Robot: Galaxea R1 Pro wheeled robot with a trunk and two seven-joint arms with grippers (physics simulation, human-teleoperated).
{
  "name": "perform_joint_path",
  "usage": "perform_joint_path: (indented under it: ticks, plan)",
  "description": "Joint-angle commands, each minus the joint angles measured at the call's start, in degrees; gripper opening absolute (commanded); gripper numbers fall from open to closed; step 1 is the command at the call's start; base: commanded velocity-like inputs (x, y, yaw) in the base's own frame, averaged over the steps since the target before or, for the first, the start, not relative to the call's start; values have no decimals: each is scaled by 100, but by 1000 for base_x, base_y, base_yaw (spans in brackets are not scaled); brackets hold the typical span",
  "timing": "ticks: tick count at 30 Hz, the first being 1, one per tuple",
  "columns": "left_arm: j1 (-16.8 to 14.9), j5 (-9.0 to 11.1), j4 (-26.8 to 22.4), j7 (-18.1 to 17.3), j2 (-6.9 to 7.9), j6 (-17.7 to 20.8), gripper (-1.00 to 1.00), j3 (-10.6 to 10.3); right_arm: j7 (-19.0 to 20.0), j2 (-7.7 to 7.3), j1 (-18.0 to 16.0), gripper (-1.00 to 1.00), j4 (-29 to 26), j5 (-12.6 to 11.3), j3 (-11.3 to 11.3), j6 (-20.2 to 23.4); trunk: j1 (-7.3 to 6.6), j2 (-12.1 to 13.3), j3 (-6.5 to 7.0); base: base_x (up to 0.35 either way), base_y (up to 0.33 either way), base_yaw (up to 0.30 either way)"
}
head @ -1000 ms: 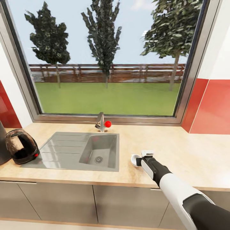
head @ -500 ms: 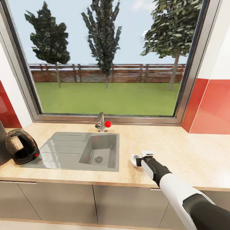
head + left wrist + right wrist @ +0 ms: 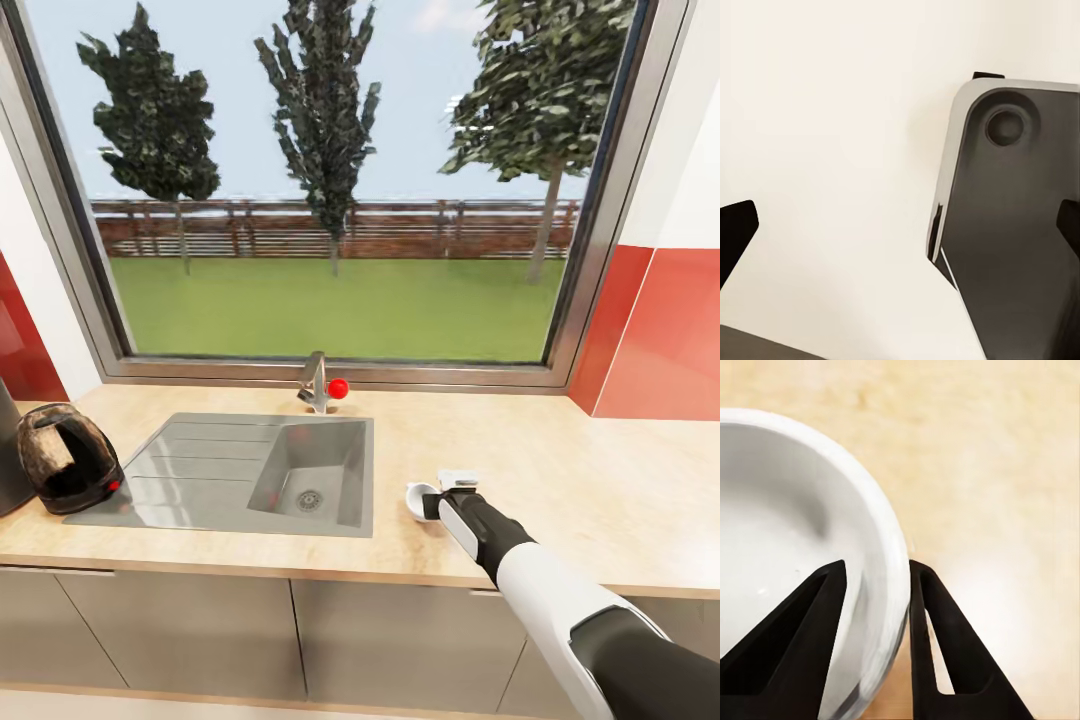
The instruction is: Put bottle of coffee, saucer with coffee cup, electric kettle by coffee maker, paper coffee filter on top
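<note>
Right gripper (image 3: 874, 577) pinches the coffee cup (image 3: 787, 547) by its rim, one finger inside, one outside, on the kitchen countertop (image 3: 560, 480) right of the sink (image 3: 250, 470). Left gripper (image 3: 900, 232) spread wide.

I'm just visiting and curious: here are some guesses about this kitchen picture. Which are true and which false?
1. The right tool pinches the rim of the coffee cup, one finger inside, one outside. True.
2. The cup sits in the sink. False: it is over the kitchen countertop, right of the sink.
3. A dark rounded kettle stands at the sink's left end. True.
4. The tap has a blue knob. False: the knob is red.
5. The cup is full of coffee. False: its inside looks white and empty.
</note>
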Motion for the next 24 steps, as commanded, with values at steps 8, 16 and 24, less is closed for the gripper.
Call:
perform_joint_path:
  ticks: [8, 16, 24]
  plan:
    - [-2, -60, -4, 15, -4, -38, 100, 38, -79, 192, -6, -100, -646, -23, 47, 72, 3, -11, -11, 0, 0, 0]
    - [-10, -51, -25, 22, -36, -85, 100, 70, -76, 348, -6, -100, -833, -15, 59, 84, 3, -11, -11, 0, 0, 0]
    - [-28, -15, -116, 24, -36, -130, 100, 121, -85, 485, -6, -100, -833, -12, 73, 92, 3, -11, -11, 0, 2, 0]
